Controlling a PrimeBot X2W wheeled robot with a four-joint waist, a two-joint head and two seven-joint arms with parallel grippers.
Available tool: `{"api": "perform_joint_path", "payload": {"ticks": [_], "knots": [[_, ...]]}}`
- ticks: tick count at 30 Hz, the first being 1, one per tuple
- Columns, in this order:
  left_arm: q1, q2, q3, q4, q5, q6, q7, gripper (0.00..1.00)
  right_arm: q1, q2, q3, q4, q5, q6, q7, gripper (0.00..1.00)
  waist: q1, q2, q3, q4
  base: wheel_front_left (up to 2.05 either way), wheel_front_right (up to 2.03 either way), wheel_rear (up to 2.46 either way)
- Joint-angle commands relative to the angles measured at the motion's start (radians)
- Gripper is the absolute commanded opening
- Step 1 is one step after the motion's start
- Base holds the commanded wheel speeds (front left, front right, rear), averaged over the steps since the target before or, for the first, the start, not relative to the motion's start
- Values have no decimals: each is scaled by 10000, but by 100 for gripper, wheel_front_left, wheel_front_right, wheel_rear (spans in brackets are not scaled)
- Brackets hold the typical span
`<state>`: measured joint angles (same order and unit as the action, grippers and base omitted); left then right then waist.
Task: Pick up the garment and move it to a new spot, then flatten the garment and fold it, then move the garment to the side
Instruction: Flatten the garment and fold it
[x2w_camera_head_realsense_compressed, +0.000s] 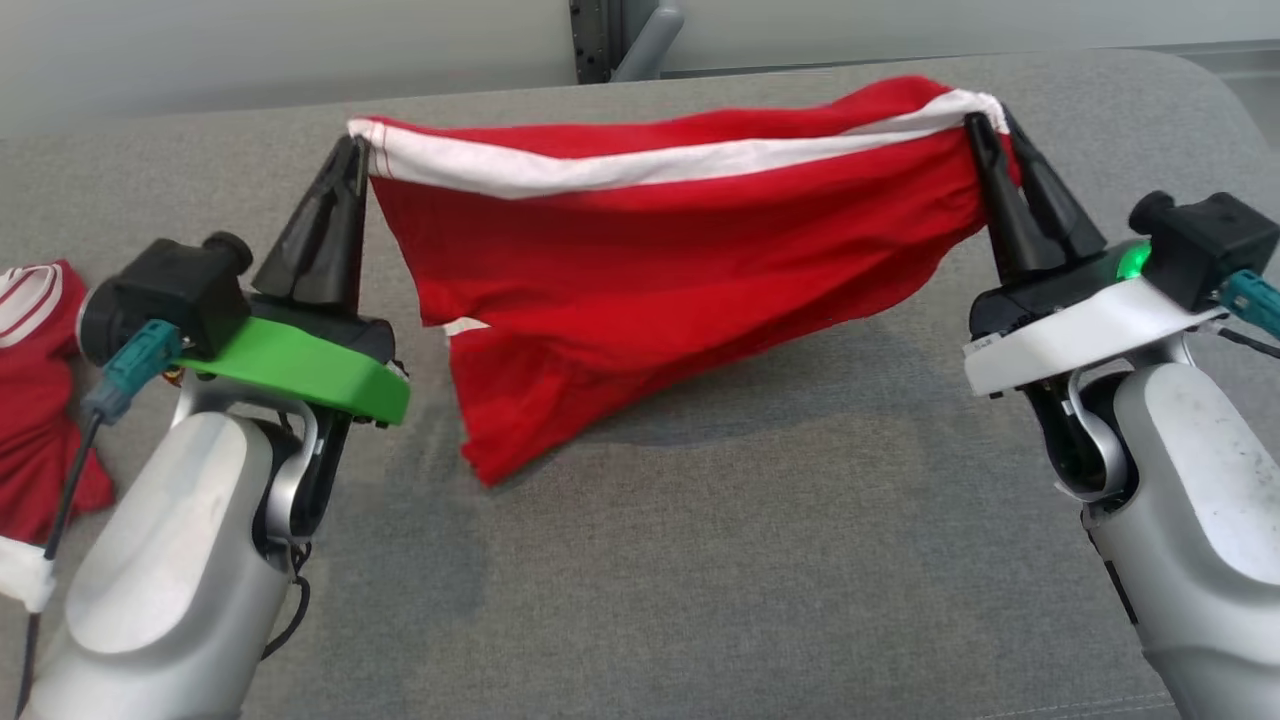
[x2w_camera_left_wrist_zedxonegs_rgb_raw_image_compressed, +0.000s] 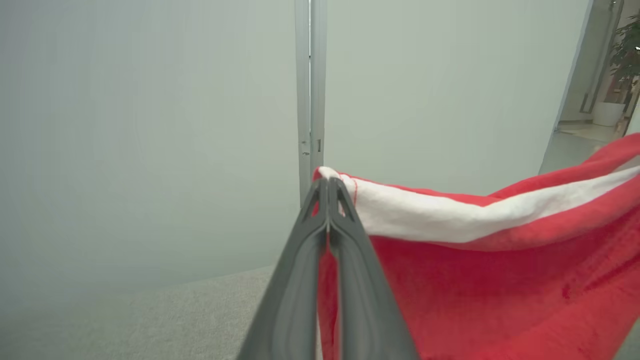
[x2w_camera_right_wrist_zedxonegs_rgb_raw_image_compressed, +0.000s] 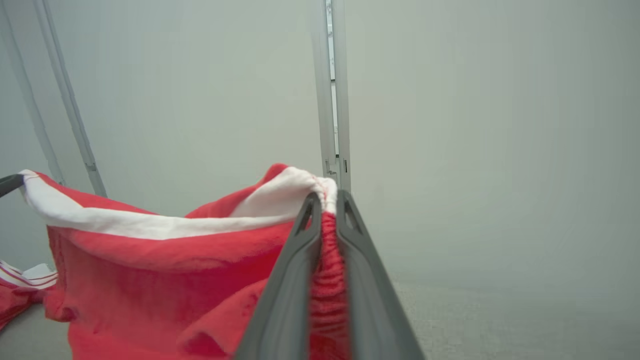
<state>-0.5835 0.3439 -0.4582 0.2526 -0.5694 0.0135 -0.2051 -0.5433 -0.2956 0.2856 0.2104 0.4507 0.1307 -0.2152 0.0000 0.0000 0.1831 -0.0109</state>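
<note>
**A:** What do we log nearest to us?

**B:** The grey fabric counter (x2w_camera_head_realsense_compressed: 700, 560). A second red garment (x2w_camera_head_realsense_compressed: 40, 400) with white stripes lies crumpled at its left edge.

**A:** State of each pincer?

**B:** The left pincer (x2w_camera_head_realsense_compressed: 352, 150) is clenched on the left end of the white band (x2w_camera_head_realsense_compressed: 600, 170). The right pincer (x2w_camera_head_realsense_compressed: 990, 122) is clamped on the gathered right end, with red cloth bunched between its fingers (x2w_camera_right_wrist_zedxonegs_rgb_raw_image_compressed: 295, 280).

**A:** Where is the garment (x2w_camera_head_realsense_compressed: 650, 260), and how does it look?

**B:** It is lifted and slung between both pincers, with both ends at about the same height. It is red, creased, and white-banded along the top. Its lowest corner hangs at lower left, close to the counter, and we cannot tell whether it touches.

**A:** Beyond it?

**B:** A pale wall (x2w_camera_head_realsense_compressed: 250, 50).
</note>
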Motion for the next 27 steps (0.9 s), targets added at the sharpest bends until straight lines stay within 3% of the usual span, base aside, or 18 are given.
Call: {"api": "perform_joint_path", "payload": {"ticks": [1,10,16,21,27], "knots": [[35,195,121,-587,119,264,-34,0,266,186,-371,-507,-335,1,-103,0,0,0,-199,-267,0,0,0],[444,768,612,-4030,631,1469,314,0,1331,1057,-1832,-3666,-1560,1,664,0,0,0,-434,-645,0,0,0],[648,963,596,-5044,767,1820,724,0,1773,1353,-2017,-4454,-1698,1,1368,0,0,0,-372,-781,0,0,0],[502,929,532,-5110,686,1766,840,0,1648,1396,-2026,-4359,-1509,1,1534,0,0,0,-147,-799,0,0,0],[-472,720,374,-4364,430,1180,818,0,833,1265,-1965,-3591,-1095,1,1568,0,0,0,303,-703,0,0,0]]}}
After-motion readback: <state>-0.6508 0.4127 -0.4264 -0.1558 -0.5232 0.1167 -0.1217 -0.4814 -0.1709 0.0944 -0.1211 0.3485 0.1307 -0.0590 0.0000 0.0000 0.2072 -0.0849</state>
